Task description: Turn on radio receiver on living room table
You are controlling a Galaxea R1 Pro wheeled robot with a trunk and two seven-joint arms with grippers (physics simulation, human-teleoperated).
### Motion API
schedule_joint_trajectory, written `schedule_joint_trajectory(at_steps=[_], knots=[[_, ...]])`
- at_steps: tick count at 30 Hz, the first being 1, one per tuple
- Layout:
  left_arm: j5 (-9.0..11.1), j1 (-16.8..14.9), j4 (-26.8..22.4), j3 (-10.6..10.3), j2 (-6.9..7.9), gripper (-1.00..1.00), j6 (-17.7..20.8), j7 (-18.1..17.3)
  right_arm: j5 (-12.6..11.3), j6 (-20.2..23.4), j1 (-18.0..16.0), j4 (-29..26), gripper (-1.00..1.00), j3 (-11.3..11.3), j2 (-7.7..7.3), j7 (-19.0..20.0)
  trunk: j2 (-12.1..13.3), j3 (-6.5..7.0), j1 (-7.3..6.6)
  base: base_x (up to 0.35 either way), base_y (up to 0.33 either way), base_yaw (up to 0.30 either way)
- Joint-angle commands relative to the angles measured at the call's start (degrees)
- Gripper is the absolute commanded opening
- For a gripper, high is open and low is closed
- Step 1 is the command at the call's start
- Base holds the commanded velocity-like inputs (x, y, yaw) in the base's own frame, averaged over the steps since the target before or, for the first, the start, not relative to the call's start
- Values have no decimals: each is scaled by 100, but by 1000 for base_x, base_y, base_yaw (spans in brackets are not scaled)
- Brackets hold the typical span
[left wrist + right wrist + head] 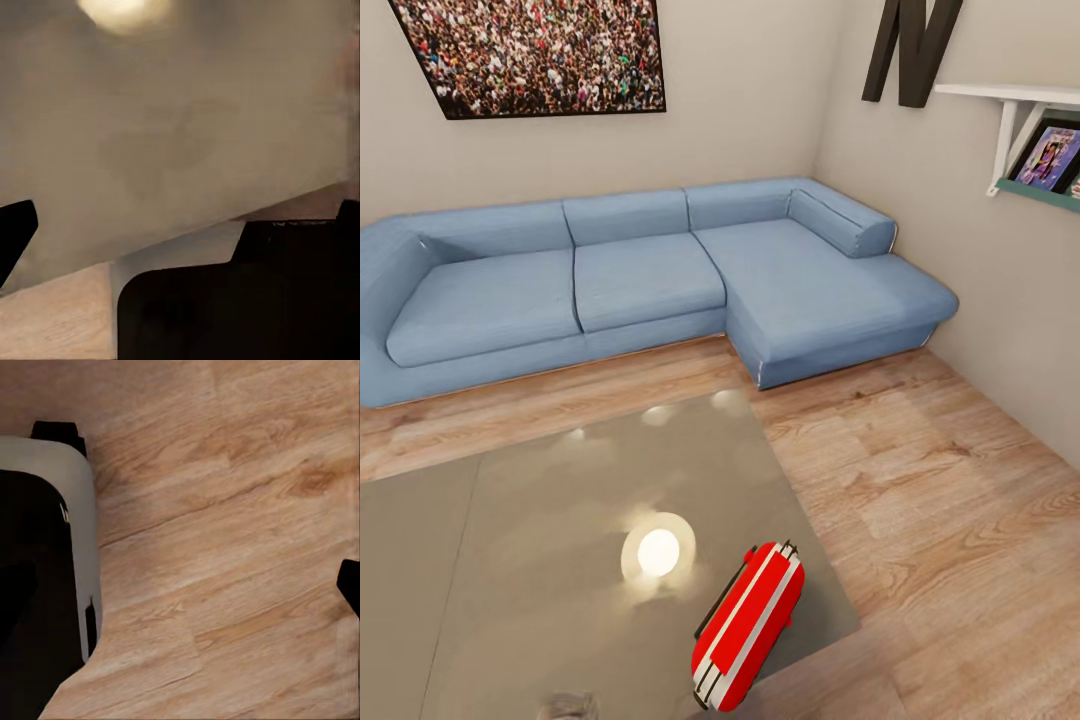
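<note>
We're parked at the table (pixel 510 560), radio receiver (pixel 748 626) on its near right corner, opposite the sofa (pixel 640 280). Reaching is next, we'd guess. Can't tell how open either gripper's fingers are.

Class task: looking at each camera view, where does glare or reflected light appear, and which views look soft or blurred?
Head view: a bright lamp reflection glares on the glossy table near the radio. Left wrist view: the same glow, soft and blurred. Right wrist view: evenly lit floor, no glare.
</note>
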Motion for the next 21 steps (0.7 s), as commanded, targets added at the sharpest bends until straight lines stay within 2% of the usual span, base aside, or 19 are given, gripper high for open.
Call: schedule_joint_trajectory(at_steps=[1,5,7,12,15,21], knots=[[19,2,-496,56,81,100,298,-155,-1,258,-2,-458,100,-128,-20,7,0,-1,0,0,0,0],[51,2,-1656,194,225,100,768,-391,7,702,-4,-1680,100,-423,-65,28,0,-1,0,0,0,0],[53,-2,-1981,221,258,100,854,-428,6,764,-5,-2057,100,-485,-73,32,0,-1,0,0,0,0],[42,-119,-2169,248,367,100,1002,-450,1,763,-5,-2350,100,-532,-83,48,0,-1,0,0,0,0],[48,-340,-2191,254,491,100,1158,-459,-4,757,-6,-2517,100,-537,-79,62,0,-1,0,0,0,0],[65,-507,-2149,252,552,100,1229,-456,-32,688,-6,-2720,100,-537,-77,287,0,-1,0,0,0,0]])
